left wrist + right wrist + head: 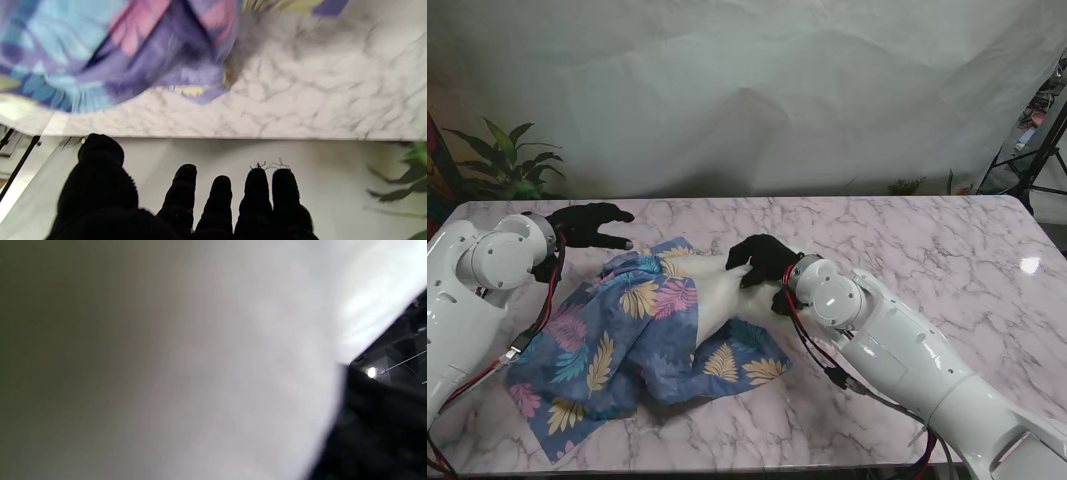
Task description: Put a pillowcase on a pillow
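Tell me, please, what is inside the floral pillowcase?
A white pillow sits partly inside the pillowcase; its exposed end is gripped by the right robot hand. How far in it reaches is covered by fabric.

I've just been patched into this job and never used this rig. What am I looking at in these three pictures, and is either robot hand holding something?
The wide picture looks down from the robot's stand at a marble table. Two white arms end in black-gloved five-finger hands. A white pillow lies partly inside a flowery blue pillowcase. The right robot hand is closed on the pillow's exposed end. The left robot hand hovers open, holding nothing, just beyond the pillowcase. The other two pictures come from wrist cameras: the left shows its spread fingers and the pillowcase; the right is filled by blurred white pillow.
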{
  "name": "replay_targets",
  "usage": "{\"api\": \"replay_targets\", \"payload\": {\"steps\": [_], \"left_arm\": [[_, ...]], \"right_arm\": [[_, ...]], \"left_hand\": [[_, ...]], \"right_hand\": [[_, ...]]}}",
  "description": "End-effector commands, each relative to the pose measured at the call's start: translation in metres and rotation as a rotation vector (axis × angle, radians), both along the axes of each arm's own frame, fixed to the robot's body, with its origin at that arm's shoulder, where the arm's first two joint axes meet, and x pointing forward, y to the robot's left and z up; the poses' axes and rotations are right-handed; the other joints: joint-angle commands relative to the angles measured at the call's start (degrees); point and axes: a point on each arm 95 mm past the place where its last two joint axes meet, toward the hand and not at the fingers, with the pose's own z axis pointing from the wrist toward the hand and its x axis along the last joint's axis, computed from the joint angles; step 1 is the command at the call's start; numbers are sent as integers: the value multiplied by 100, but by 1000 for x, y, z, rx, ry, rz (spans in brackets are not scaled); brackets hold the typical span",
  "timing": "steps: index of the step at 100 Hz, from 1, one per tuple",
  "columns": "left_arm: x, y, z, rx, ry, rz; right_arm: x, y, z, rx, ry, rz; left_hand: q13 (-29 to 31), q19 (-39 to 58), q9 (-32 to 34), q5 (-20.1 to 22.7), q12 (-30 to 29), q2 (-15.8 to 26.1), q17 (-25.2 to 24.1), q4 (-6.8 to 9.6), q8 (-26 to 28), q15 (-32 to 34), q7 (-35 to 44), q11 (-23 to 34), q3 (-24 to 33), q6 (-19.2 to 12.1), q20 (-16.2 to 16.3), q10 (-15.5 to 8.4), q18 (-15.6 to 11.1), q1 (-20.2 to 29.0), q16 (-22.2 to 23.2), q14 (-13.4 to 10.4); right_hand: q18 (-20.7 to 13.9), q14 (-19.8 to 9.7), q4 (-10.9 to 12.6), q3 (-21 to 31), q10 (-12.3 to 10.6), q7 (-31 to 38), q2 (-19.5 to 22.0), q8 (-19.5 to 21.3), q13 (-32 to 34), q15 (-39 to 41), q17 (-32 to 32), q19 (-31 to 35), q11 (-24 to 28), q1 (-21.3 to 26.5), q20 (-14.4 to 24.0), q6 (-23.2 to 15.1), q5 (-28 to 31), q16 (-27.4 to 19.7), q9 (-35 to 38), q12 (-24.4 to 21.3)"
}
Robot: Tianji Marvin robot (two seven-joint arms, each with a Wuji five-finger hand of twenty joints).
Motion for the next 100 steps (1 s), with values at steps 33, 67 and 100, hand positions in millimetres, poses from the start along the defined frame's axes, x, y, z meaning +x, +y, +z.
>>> {"api": "replay_targets", "payload": {"steps": [33,67,100], "left_arm": [[-2,25,-34,194,299,45],[7,26,-58,156,304,147],[16,19,-81,-126,264,321]], "right_arm": [[1,10,7,23,-13,18],[-1,11,8,34,-12,22],[-3,11,9,37,-15,28]], "left_hand": [[438,519,-103,1255,528,440,145,72,442,377,469,459,-287,630,444,321,25,-403,670,100],[824,863,430,1364,670,731,406,59,406,716,341,689,-266,816,490,380,98,-426,887,152],[1456,1542,1134,2018,881,361,706,172,708,1195,1220,1228,-131,432,480,233,244,982,1163,137]], "right_hand": [[-2013,-571,417,1046,-331,670,892,219,690,1082,289,1,449,510,20,-519,278,237,109,154],[-2014,-569,423,1049,-336,671,899,218,690,1076,289,0,452,512,24,-519,277,239,107,156],[-2013,-571,422,1042,-328,671,909,218,691,1064,288,-6,454,512,25,-512,272,239,96,159]]}}
